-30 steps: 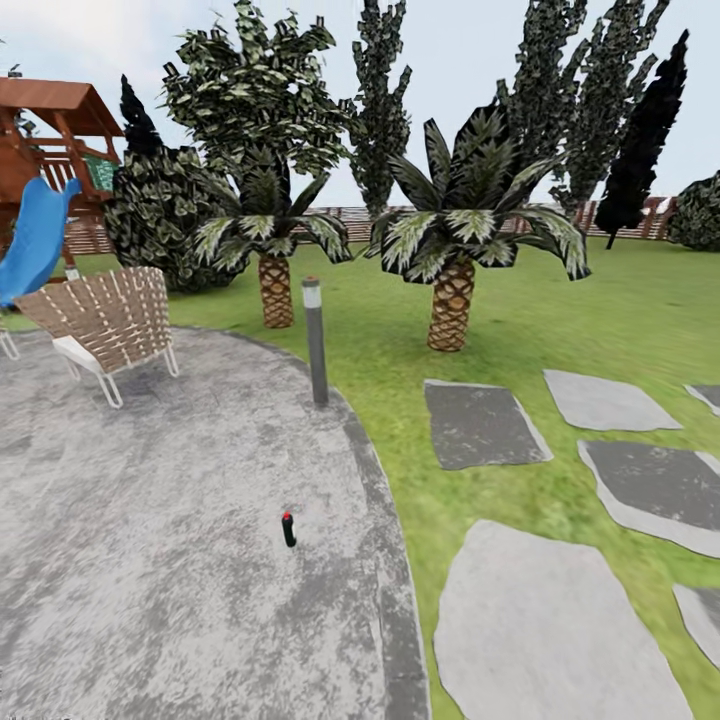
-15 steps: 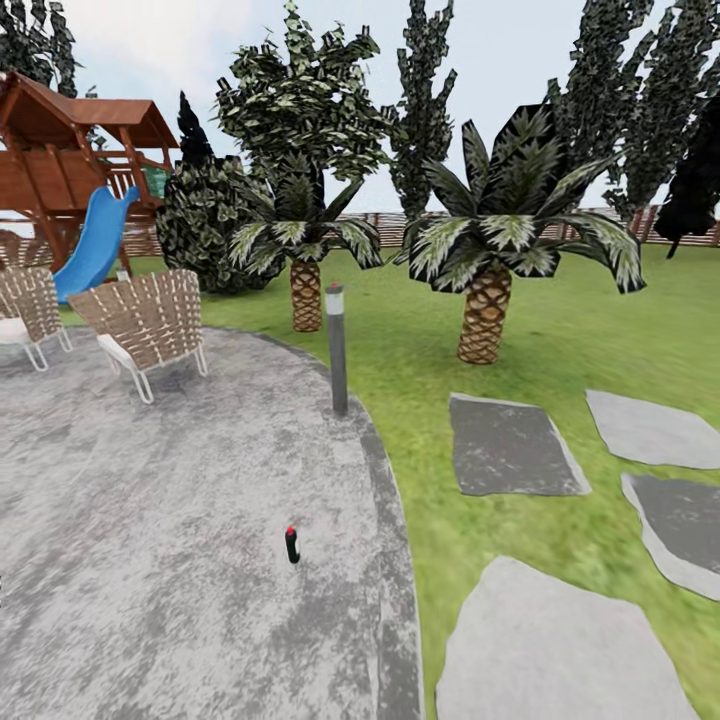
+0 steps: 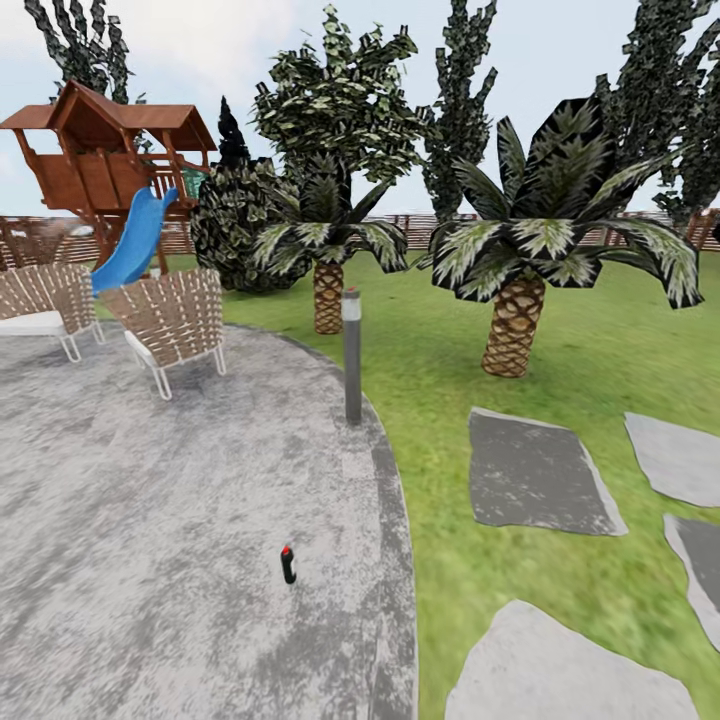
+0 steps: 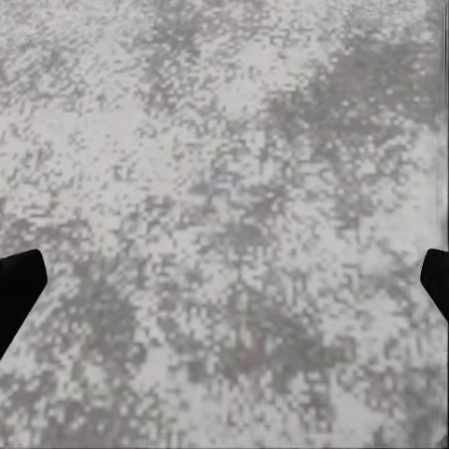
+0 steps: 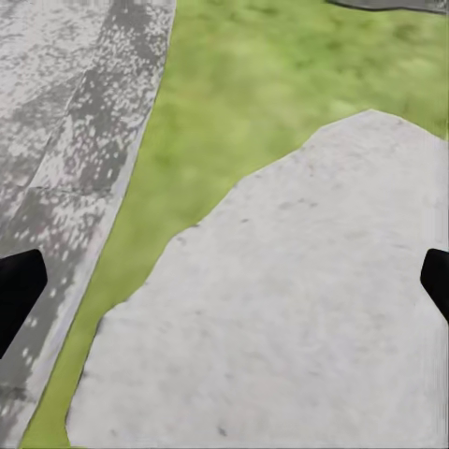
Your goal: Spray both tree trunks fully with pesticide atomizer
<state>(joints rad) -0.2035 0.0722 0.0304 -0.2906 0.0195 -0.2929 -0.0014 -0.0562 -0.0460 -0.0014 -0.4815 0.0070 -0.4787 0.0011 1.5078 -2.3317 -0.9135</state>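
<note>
A grey speckled patio (image 3: 150, 520) curves through the garden lawn (image 3: 600, 340), with stepping stones (image 3: 540, 470) off at 3 o'clock, two wicker chairs (image 3: 175, 320) and a play tower with a blue slide (image 3: 135, 245) at 10 o'clock, and two short scaly palms (image 3: 515, 335) ahead. The pesticide atomizer (image 3: 288, 565) — a small dark bottle with a red cap — stands upright on the patio at about 6 o'clock from the bollard lamp (image 3: 352, 355), near the paving's edge.

What worries me: the bottle is slim and upright, so if I come in too fast or low, a finger could knock it over and send it rolling off the paving. I could also mistake other trees for the trunks I'm meant to spray; I judge the two palms are the targets.

My left pincer (image 4: 224, 281) hangs over bare paving, my right pincer (image 5: 224, 281) over a pale stepping stone beside grass. On each, the dark fingertips (image 4: 19, 285) sit at opposite frame edges — both spread wide, holding nothing.
</note>
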